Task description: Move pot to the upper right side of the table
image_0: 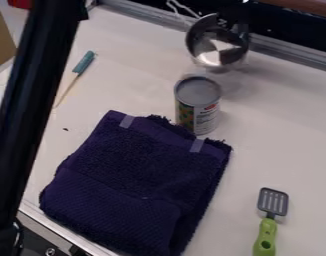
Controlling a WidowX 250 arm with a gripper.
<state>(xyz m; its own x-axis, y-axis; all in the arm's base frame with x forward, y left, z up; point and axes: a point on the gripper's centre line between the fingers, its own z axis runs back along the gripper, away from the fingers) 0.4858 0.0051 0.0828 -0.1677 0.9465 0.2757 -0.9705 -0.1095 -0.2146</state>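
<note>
While the thick black arm link (32, 107) runs steeply down the left side of the view, well apart from the jaws, the work lies to its right on a white table (286, 135). Left to right from there:

Slim utensil with a teal handle (84, 63) and thin tan stem – lying flat, well to the left of the jaws and a little lower in view, handle end upward.

Folded dark purple-blue terry towel (135, 172) – below and left of the jaws, well apart; two pale strips across its upper part.

Cylindrical metal can with a grey top and printed label (198, 105) – upright, below the jaws and slightly left, at the towel's upper edge. Touching the cloth or just clear of it: cannot tell.

Shiny silver round metal pot (216, 47) – tilted, open mouth toward the camera, at the far side of the table; its upper right rim is right at the black gripper (241, 29). Jaws dark against a dark background; cannot tell whether they are spread, pressed together or pinching the rim.

Slotted grey spatula with a bright green handle (266, 235) – flat, well below the jaws and to the right, head toward them.
</note>
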